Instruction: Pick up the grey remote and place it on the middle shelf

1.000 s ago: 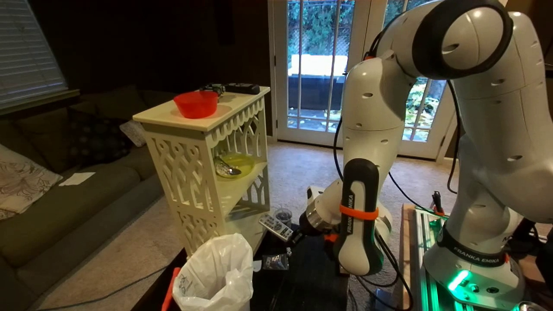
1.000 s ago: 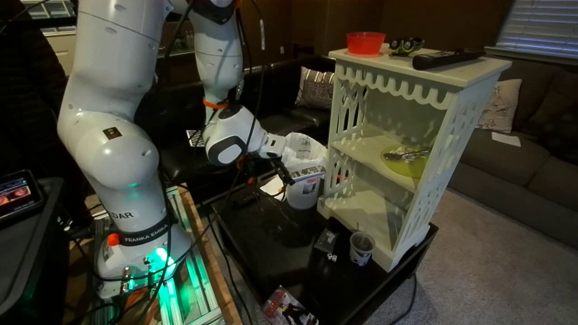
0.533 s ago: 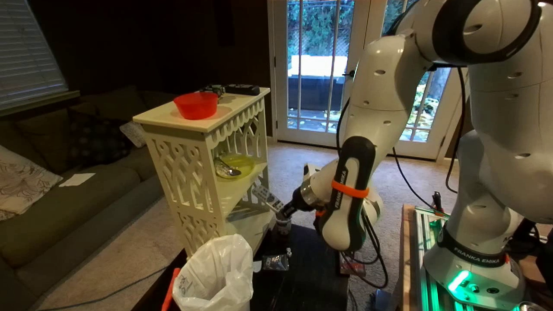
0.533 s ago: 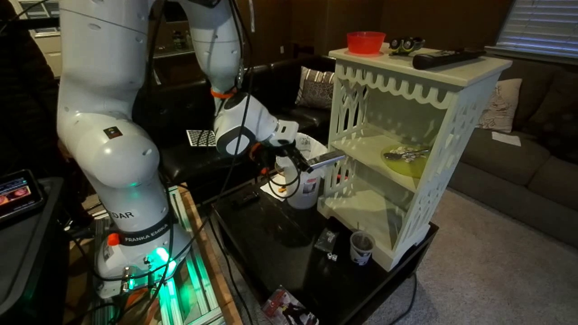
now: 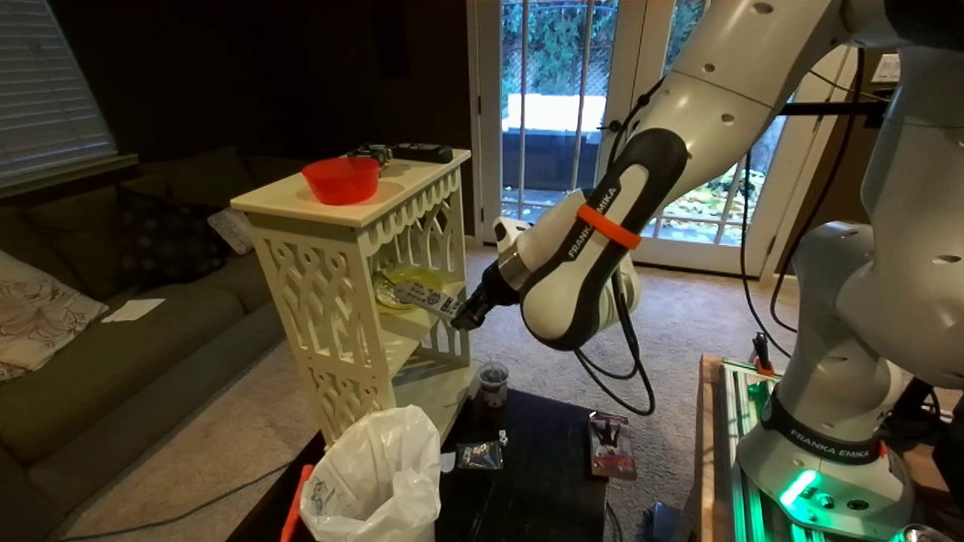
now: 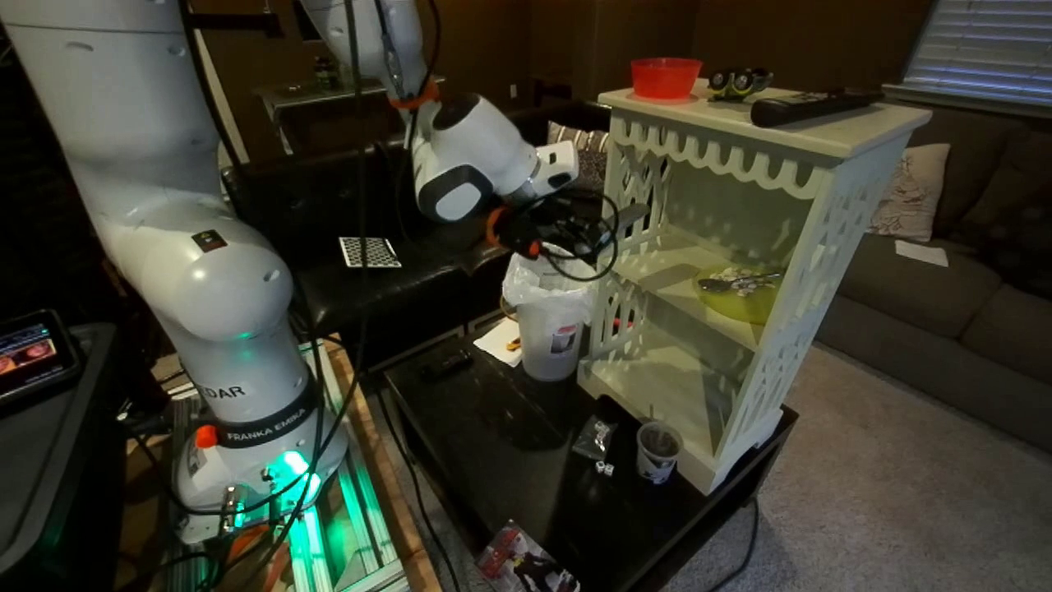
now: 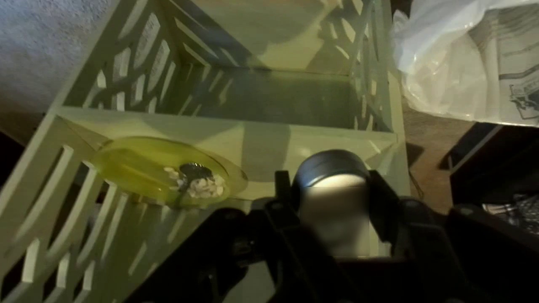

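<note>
- Gripper [image 5: 462, 319]: fingers [image 7: 283, 185] clamped on one end of the grey remote [image 5: 428, 299].
- Position: remote raised above the level of the middle shelf [image 6: 682, 292], apart from the board, at the open front of the shelf unit [image 5: 305, 235]. Depth of entry cannot be told.
- Long axis: runs outward from the fingers, tilted; free end points toward the unit, higher than the gripped end.
- Yellow-green plate [image 7: 134, 164]: on the middle shelf.
</note>
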You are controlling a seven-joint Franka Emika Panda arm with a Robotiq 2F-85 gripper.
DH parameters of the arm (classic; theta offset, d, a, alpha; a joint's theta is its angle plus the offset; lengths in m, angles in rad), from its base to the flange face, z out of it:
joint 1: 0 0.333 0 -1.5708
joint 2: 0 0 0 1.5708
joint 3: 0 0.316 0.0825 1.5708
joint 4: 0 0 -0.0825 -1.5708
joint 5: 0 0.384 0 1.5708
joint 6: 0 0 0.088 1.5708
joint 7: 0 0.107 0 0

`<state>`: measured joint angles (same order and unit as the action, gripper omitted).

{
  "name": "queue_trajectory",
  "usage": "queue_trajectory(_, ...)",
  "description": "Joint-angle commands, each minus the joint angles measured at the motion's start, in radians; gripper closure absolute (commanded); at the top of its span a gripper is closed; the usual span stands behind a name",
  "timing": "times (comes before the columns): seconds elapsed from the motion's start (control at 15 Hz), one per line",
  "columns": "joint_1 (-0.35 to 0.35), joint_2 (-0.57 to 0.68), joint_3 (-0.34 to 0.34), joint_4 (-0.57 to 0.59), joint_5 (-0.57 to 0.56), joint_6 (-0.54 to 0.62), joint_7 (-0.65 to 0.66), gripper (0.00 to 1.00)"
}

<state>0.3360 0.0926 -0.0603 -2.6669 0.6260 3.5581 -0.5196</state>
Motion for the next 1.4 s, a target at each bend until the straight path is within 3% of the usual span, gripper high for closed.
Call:
queue_trajectory(0.0, -0.002, -0.011, -0.004, 0.017, 0.001, -0.018, -0.013, 0.54)
queue_trajectory(0.2, -0.003, 0.0, -0.003, 0.007, 0.001, -0.017, -0.01, 0.54)
queue_trajectory(0.27, -0.003, 0.005, -0.003, 0.005, 0.001, -0.016, -0.01, 0.79)
queue_trajectory(0.4, -0.018, -0.013, -0.035, 0.044, 0.006, -0.222, -0.083, 0.79)
queue_trajectory(0.6, -0.066, -0.004, -0.063, 0.092, -0.059, -0.463, -0.085, 0.79)
queue_trajectory(0.67, -0.168, -0.017, -0.036, 0.123, -0.221, -0.537, 0.018, 0.79)
queue_trajectory(0.73, -0.099, -0.015, -0.101, 0.167, -0.134, -0.572, -0.061, 0.79)
queue_trajectory(0.8, -0.138, -0.041, -0.047, 0.203, -0.077, -0.589, -0.097, 0.79)
queue_trajectory(1.13, -0.153, 0.001, -0.014, 0.371, 0.148, -0.683, -0.218, 0.79)
queue_trajectory(1.33, -0.16, 0.038, -0.007, 0.394, 0.258, -0.721, -0.275, 0.79)
